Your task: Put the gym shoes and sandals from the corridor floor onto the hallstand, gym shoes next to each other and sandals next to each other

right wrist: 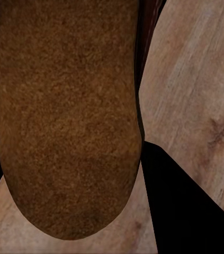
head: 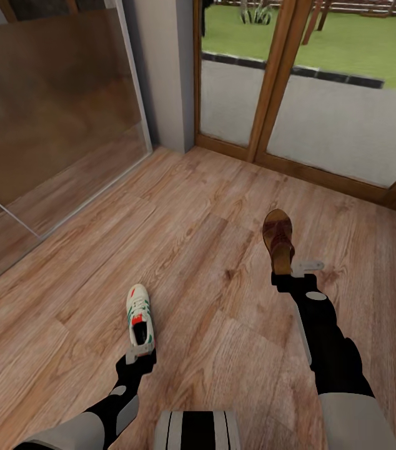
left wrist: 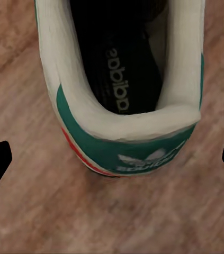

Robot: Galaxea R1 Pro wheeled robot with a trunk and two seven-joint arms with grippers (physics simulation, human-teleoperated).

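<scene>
A gym shoe lies on the wood-plank floor (head: 210, 250) at the left gripper (head: 140, 356), whose fingers stand spread beside its heel, and a sandal (head: 278, 240) is held above the floor in the right gripper (head: 292, 270). The right fingers clench the sandal's heel. The pick-up step seems in hand; next the left gripper needs a firm hold before lifting.

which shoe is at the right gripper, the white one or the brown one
The brown sandal, held by its heel in the right gripper, above the floor. The white gym shoe lies at the left gripper.
</scene>
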